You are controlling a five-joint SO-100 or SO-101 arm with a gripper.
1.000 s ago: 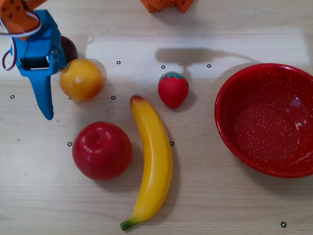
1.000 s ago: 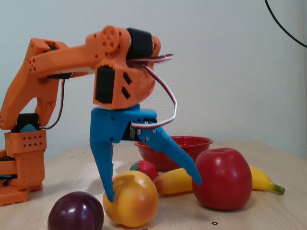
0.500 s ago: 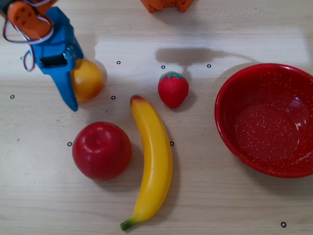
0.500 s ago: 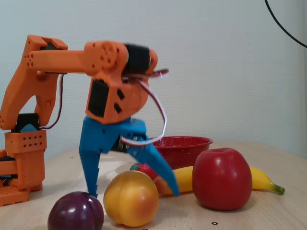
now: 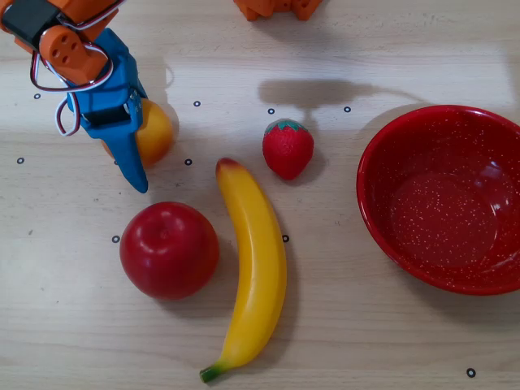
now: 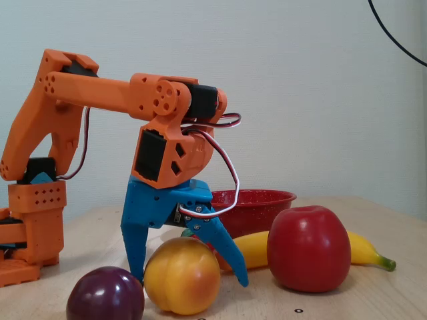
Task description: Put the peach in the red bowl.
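The peach [image 6: 182,275] rests on the table near the front of the fixed view, orange-yellow with a reddish blush. My blue gripper [image 6: 189,279] is open and straddles it, one finger [image 6: 135,247] standing on its left and the other finger [image 6: 227,257] splayed out to its right. From overhead the gripper [image 5: 128,154] covers much of the peach [image 5: 156,130]. At the right edge of the overhead view lies the red bowl [image 5: 443,199], speckled and empty; the fixed view shows the bowl [image 6: 257,200] behind the fruit.
A red apple [image 5: 169,249], a banana [image 5: 253,276] and a strawberry [image 5: 288,148] lie between the peach and the bowl. A dark plum [image 6: 105,295] sits just left of the peach in the fixed view. The orange arm base [image 6: 33,227] stands at the left.
The gripper has swung rightward in the overhead view and come down over the peach, going from beside it to astride it. The other fruit and the bowl have stayed put.
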